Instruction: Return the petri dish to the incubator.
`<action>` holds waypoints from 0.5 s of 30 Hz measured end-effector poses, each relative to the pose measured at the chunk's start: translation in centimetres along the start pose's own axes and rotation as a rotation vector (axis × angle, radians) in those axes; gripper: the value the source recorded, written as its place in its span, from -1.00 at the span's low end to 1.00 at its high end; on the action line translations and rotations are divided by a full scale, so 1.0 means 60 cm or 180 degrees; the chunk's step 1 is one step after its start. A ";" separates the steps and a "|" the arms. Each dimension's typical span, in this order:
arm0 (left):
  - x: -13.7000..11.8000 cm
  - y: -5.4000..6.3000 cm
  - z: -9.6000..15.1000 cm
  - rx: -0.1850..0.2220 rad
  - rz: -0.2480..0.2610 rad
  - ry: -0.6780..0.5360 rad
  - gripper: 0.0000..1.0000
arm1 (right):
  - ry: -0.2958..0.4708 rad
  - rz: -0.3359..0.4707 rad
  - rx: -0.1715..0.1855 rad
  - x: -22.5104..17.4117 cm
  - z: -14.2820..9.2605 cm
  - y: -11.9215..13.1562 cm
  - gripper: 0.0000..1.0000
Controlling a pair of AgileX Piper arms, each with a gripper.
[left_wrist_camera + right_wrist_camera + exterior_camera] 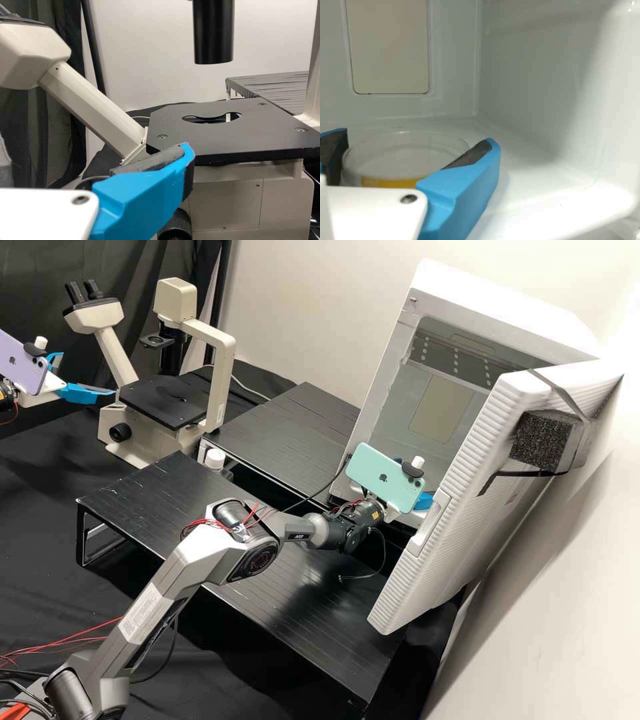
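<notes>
High view, left: the left gripper [88, 373] has parted fingers near the microscope [167, 397]. Right: the right gripper's [416, 136] fingers appear closed around the petri dish [402, 156] inside the incubator [543, 303]; retreating before full release could drag it.

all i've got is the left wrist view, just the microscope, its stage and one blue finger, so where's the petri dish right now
Observer: The right wrist view has the petri dish inside the incubator, at the right gripper.
Operator: ok and the incubator door, open or closed
Observer: Open. In the high view the door stands swung out, with the right arm's wrist reaching in beside it.
Operator: anything stuck on the outside of that door
Observer: Yes, a dark foam-like block is strapped to its outer face.
</notes>
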 end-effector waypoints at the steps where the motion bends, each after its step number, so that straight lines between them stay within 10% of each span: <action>1: 0.000 0.000 0.000 0.0000 0.0000 0.0000 1.00 | 0.0000 0.0000 0.0000 0.000 0.000 0.000 1.00; 15: 0.000 0.000 0.000 0.0000 0.0000 0.0000 1.00 | 0.0137 -0.0100 0.0147 -0.060 -0.004 0.004 1.00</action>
